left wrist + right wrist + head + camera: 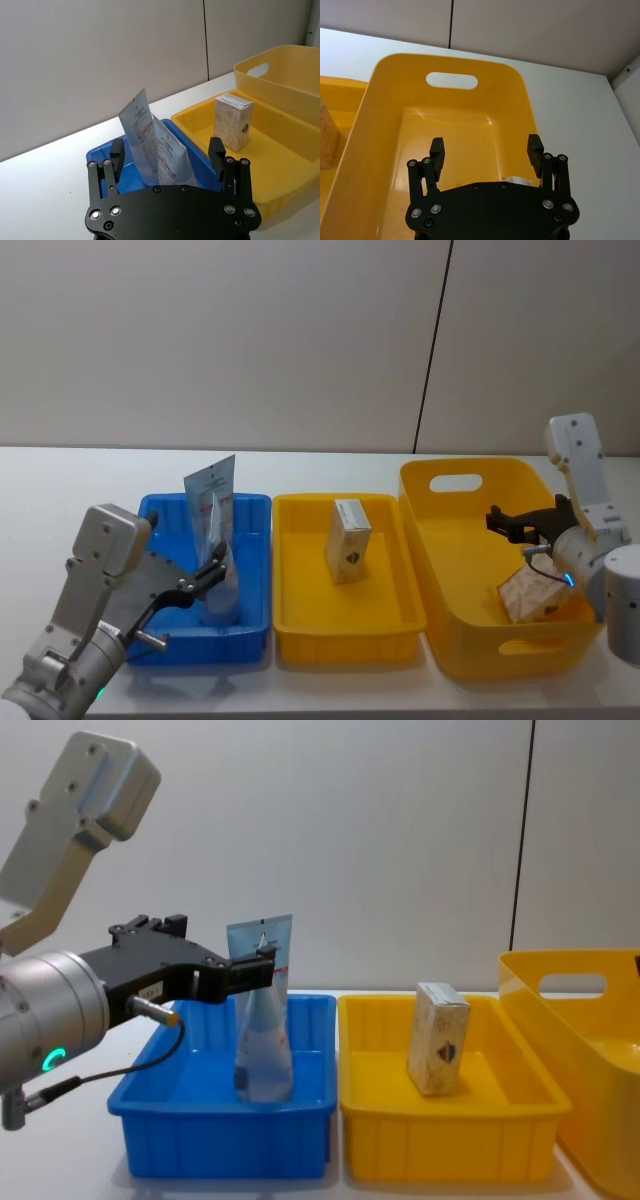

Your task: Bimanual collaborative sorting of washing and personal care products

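Note:
Two pale-blue pouches stand upright in the blue tray [160, 506], one behind the other, with red print [172, 157]; they show as pouches [213, 515] from the head and pouches [263, 1030] from the chest. My left gripper [167, 150] is open with a finger on each side of them, reaching in from the tray's left [262, 965]. A cream box [347, 538] stands in the middle yellow tray [300, 630]. Another cream box [535, 598] lies in the yellow basket [450, 640]. My right gripper [486, 150] hangs open over the basket [505, 523].
The three containers stand side by side on the white table [60, 490], blue tray, yellow tray, then basket. The basket has tall walls and a handle slot [452, 80]. A grey wall runs behind the table.

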Robot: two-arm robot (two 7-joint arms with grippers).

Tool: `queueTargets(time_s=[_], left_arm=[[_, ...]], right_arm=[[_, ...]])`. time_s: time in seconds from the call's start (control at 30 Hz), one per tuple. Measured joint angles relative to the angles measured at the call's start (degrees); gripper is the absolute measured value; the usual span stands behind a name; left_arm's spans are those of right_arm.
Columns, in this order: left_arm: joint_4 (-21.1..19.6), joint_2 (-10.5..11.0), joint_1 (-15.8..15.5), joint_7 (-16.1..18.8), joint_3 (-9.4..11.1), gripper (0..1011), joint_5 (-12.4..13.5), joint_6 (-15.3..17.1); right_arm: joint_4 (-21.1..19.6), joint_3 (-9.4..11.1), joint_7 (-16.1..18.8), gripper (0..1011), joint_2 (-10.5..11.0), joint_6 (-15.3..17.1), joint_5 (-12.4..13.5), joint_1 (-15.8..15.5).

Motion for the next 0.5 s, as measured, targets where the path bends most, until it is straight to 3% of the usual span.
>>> queueTargets(time_s=[0.5], left_arm=[[0.7, -1.4, -1.6, -1.9, -0.6, 1001, -2.0, 4.7]], right_arm=[[0.1, 0.0, 0.1, 1003, 0.0, 0.1, 0.0, 0.0]])
